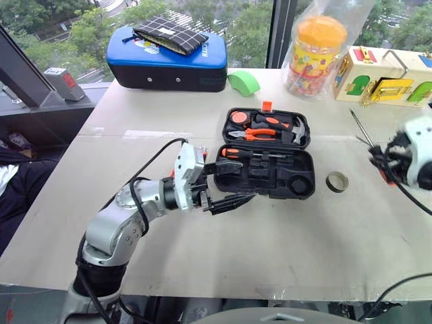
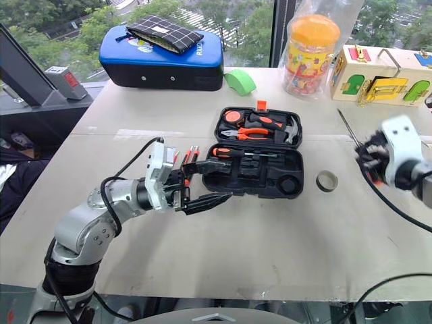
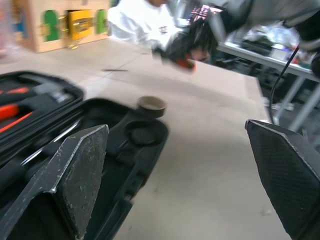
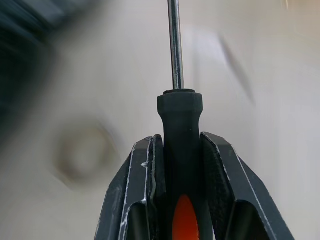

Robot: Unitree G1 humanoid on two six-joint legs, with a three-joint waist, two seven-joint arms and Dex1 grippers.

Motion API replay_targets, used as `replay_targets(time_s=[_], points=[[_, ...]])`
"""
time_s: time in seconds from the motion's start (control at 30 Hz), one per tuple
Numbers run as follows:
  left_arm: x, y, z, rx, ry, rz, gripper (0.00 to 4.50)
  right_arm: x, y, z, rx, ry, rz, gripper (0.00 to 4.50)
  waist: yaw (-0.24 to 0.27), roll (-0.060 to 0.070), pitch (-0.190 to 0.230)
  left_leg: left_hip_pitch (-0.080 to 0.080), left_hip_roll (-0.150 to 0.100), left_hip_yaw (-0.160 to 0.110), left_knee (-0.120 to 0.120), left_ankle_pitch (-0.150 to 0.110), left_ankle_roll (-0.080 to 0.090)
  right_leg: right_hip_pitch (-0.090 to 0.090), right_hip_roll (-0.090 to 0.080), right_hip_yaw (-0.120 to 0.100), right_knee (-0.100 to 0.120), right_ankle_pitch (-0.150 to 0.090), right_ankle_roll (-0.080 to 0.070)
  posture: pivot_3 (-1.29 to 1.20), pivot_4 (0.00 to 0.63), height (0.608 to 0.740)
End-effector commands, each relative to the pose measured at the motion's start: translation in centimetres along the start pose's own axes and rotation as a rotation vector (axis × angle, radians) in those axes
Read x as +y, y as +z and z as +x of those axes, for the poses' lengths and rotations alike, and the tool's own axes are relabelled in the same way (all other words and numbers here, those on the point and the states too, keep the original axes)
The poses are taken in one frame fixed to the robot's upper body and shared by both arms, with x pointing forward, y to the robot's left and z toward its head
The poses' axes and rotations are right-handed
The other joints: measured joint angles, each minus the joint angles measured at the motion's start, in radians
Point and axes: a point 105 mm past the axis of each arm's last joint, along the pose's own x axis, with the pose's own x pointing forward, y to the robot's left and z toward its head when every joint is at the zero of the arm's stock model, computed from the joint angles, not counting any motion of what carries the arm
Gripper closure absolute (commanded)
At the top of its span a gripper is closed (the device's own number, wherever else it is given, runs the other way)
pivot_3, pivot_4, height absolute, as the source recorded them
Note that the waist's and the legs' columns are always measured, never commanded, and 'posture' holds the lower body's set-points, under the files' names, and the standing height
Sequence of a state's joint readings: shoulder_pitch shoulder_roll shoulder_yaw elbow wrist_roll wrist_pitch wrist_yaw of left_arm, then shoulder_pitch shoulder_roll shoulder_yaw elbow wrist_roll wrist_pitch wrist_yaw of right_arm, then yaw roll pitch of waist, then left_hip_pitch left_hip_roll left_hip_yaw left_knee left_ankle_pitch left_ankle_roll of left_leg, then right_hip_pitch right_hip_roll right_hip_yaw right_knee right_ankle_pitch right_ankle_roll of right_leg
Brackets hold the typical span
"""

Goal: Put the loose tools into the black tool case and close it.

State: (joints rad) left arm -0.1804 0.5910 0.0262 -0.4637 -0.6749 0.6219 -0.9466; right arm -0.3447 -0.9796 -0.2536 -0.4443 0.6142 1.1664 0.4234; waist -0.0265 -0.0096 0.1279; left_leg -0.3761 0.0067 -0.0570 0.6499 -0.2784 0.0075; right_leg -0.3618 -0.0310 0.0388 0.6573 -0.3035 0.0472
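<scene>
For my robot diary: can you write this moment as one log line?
right gripper: shut on screwdriver | left gripper: open by black tool case | tape ring: on table

Pale table (image 1: 290, 250): black tool case (image 1: 268, 154) lies open at centre, small tape ring (image 1: 337, 181) just right of it. Far left: blue padded case (image 1: 167, 61), green object (image 1: 244, 82) beside it. Far right: orange-lidded jar (image 1: 316, 54) and wooden latch box (image 1: 388, 77).
</scene>
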Motion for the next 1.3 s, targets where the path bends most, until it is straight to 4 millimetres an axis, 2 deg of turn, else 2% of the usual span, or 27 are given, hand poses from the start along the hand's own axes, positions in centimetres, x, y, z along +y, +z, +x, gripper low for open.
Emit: replay_targets(time_s=[0.03,0.13,0.23,0.33,0.5,0.57,0.67,0.8,0.93,1.0,1.03,1.07,1.17,1.23,1.3], points=[[0.0,1.2,-2.5,-0.053,0.068,-0.02,0.0,5.3,3.0,1.9,-0.069,0.239,-0.287,4.04,-0.007,0.001,0.001,0.0,0.0,0.0,0.0,0.0,0.0,0.0,0.0,0.0,0.0,0.0,0.0,0.0,0.15,0.74],[0.0,1.2,-3.6,-0.051,0.106,-0.041,0.0,6.9,3.6,3.5,-0.07,0.317,-0.431,4.04,-0.002,0.0,0.002,0.0,0.0,-0.001,0.0,0.0,0.0,-0.001,-0.005,-0.001,-0.001,0.0,0.0,0.0,0.15,0.74],[-0.9,0.4,-5.5,0.003,0.135,-0.042,0.0,9.2,2.8,6.4,-0.036,0.463,-0.714,4.04,0.008,-0.001,0.002,-0.002,-0.001,-0.002,0.0,0.0,0.0,-0.001,-0.007,-0.002,-0.003,0.0,0.0,0.0,0.15,0.74],[-0.9,-0.1,-6.3,0.035,0.161,-0.036,0.0,9.7,2.2,7.7,-0.006,0.539,-0.79,4.04,0.018,-0.001,0.003,-0.003,-0.002,-0.001,0.0,0.0,-0.001,-0.001,-0.008,-0.003,-0.005,0.0,0.0,0.0,0.15,0.74],[-0.7,-0.3,-6.7,0.047,0.188,-0.017,0.0,9.5,1.7,9.4,0.022,0.571,-0.911,4.04,0.02,0.0,0.003,-0.004,-0.003,-0.004,0.0,0.0,-0.001,-0.001,-0.012,-0.007,-0.006,0.0,0.0,0.0,0.15,0.74],[-0.7,-0.2,-6.6,0.041,0.199,-0.016,0.0,9.3,1.2,10.3,0.067,0.579,-0.932,4.04,0.012,0.0,0.003,-0.003,-0.003,-0.003,-0.001,0.0,-0.001,0.0,-0.012,-0.006,-0.006,0.0,-0.001,0.0,0.15,0.74],[-0.8,-0.2,-6.4,0.04,0.197,-0.008,0.0,9.3,0.6,11.0,0.103,0.603,-0.871,4.04,0.009,-0.001,0.003,-0.002,-0.003,-0.003,-0.002,0.0,-0.001,-0.001,-0.012,-0.006,-0.006,0.0,-0.001,0.0,0.15,0.74],[-0.7,-0.2,-6.4,0.044,0.19,0.003,0.0,9.6,-0.1,10.9,0.127,0.645,-0.846,4.04,0.016,0.0,0.003,-0.003,-0.003,-0.005,-0.002,0.0,-0.002,-0.001,-0.013,-0.008,-0.006,0.0,-0.001,0.0,0.15,0.74],[-0.8,-0.2,-6.3,0.06,0.17,0.02,0.0,10.1,-0.8,10.7,0.183,0.698,-0.748,4.04,0.016,-0.001,0.003,-0.003,-0.004,-0.004,-0.003,0.0,-0.002,-0.001,-0.015,-0.008,-0.007,0.0,-0.001,0.0,0.15,0.74],[-0.7,-0.2,-6.2,0.062,0.157,0.026,0.0,10.3,-0.9,10.6,0.183,0.713,-0.721,3.03,0.018,-0.001,0.003,-0.003,-0.004,-0.005,-0.003,0.0,-0.002,-0.001,-0.015,-0.009,-0.008,0.0,-0.001,0.0,0.15,0.74],[-0.8,-0.2,-6.1,0.067,0.149,0.032,0.0,10.2,-0.8,10.5,0.178,0.712,-0.722,2.74,0.018,-0.001,0.003,-0.003,-0.004,-0.006,-0.004,0.0,-0.002,-0.001,-0.015,-0.01,-0.009,0.0,-0.001,0.0,0.15,0.74],[-0.8,-0.2,-6.1,0.071,0.144,0.036,0.0,10.1,-0.8,10.5,0.174,0.709,-0.725,2.26,0.017,-0.001,0.003,-0.003,-0.004,-0.006,-0.004,0.0,-0.002,-0.001,-0.015,-0.01,-0.01,0.0,-0.001,0.0,0.15,0.74],[-0.7,-0.2,-6.1,0.082,0.128,0.045,0.0,9.9,0.8,9.6,0.075,0.695,-0.729,1.14,0.014,-0.001,0.002,-0.003,-0.004,-0.006,-0.008,0.0,-0.002,0.0,-0.015,-0.01,-0.012,0.0,-0.001,0.0,0.15,0.74],[-0.7,-0.3,-6.0,0.087,0.119,0.049,0.0,9.9,2.4,8.9,-0.016,0.691,-0.714,1.14,0.01,-0.001,0.002,-0.003,-0.004,-0.006,-0.009,0.001,-0.003,-0.001,-0.015,-0.01,-0.013,0.0,-0.001,0.0,0.15,0.74],[-0.7,-0.3,-5.9,0.089,0.109,0.054,0.0,10.0,4.1,7.7,-0.123,0.711,-0.611,1.14,0.01,0.0,0.003,-0.003,-0.004,-0.005,-0.01,0.001,-0.002,-0.001,-0.015,-0.01,-0.013,0.0,-0.001,0.0,0.15,0.74]])
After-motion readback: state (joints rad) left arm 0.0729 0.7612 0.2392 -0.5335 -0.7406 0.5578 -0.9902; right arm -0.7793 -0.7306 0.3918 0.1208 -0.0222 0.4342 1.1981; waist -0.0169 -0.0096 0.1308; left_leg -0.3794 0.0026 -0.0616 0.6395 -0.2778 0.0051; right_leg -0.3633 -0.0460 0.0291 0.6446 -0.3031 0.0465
